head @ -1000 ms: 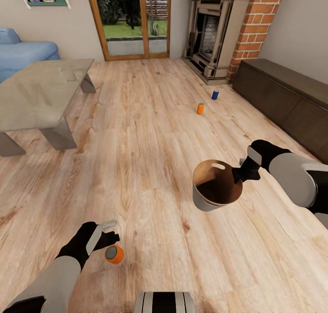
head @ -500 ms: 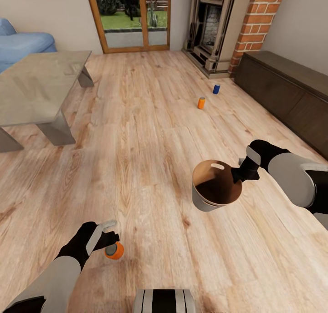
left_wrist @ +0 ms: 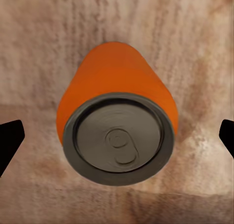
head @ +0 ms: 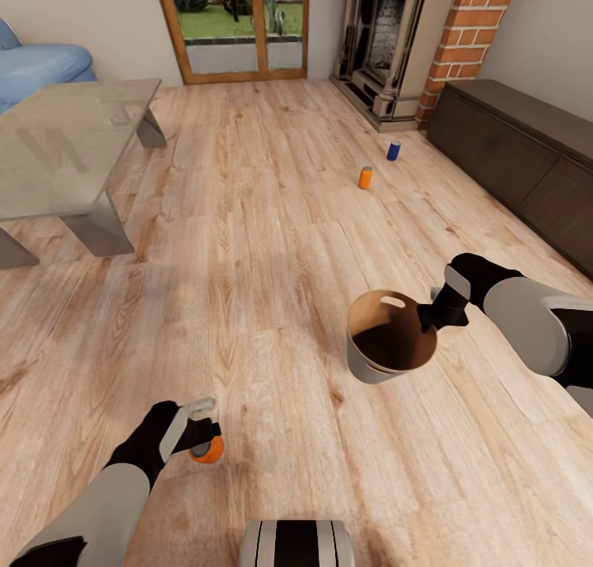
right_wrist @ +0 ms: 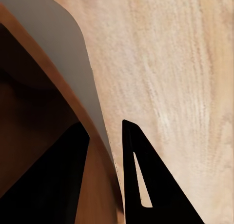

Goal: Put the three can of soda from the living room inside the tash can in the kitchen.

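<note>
**Left end effector poised over the nearest orange can**

The nearest orange can (left_wrist: 114,131) stands upright on the wood floor (head: 272,303), close in front of the robot's base. In the left wrist view its dark grey top sits midway between the two dark fingertips (left_wrist: 10,138), which stand wide apart and clear of it, so the left end effector (head: 200,432) is released, hovering directly above the can. A second orange can (head: 365,177) and a blue can (head: 394,151) stand farther off, near the fireplace (head: 387,48) and the long dark cabinet (head: 519,159). The trash can (head: 391,336) hangs tilted above the floor, its rim clenched by the right end effector (head: 435,313), one finger inside the wall and one outside.

The step in hand appears to be the grasp. To do it well, the left end effector should descend straight, keeping the can centred, until the fingers bracket its side below the rim, then close evenly. An off-centre close would likely tip or roll the can. The bucket should be held steady with its mouth up, ready for the drop.
</note>
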### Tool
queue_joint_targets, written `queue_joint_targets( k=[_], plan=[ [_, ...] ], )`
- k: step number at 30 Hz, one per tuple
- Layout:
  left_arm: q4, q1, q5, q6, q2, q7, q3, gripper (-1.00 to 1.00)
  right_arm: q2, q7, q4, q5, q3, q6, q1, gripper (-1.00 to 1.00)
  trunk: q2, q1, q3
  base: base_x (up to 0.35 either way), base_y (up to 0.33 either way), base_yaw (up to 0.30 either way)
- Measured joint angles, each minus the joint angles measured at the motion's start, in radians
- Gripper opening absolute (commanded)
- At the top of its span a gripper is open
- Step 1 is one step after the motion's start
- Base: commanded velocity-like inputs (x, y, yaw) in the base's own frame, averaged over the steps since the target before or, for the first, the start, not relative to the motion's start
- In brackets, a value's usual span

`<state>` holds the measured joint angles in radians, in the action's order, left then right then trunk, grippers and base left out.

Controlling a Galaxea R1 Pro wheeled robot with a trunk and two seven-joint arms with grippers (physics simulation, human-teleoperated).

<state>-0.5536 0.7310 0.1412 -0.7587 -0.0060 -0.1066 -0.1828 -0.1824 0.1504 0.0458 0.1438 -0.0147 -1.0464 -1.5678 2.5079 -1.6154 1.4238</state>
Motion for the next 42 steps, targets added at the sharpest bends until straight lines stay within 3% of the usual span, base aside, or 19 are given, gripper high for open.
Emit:
queue_joint_targets(
  k=[12, 20, 42],
  plan=[
    [0.0, 0.0, 0.0, 0.004, -0.006, -0.001, 0.0, 1.0, 0.001, 0.0, 0.0, -0.001, 0.001, 0.0, -0.001, -1.0, 0.0, 0.0, 0.0, 0.0, 0.0, 0.0],
    [0.0, 0.0, 0.0, 0.005, -0.005, -0.002, 0.0, 1.0, 0.002, -0.001, -0.001, 0.002, 0.024, 0.0, -0.001, -1.0, 0.0, 0.0, 0.0, 0.0, 0.0, 0.0],
    [0.001, -0.001, 0.0, 0.007, -0.005, -0.003, 0.001, 1.0, 0.007, 0.0, 0.0, -0.001, 0.024, 0.0, -0.008, -1.0, 0.0, 0.0, 0.0, 0.0, 0.0, 0.0]
  ],
)
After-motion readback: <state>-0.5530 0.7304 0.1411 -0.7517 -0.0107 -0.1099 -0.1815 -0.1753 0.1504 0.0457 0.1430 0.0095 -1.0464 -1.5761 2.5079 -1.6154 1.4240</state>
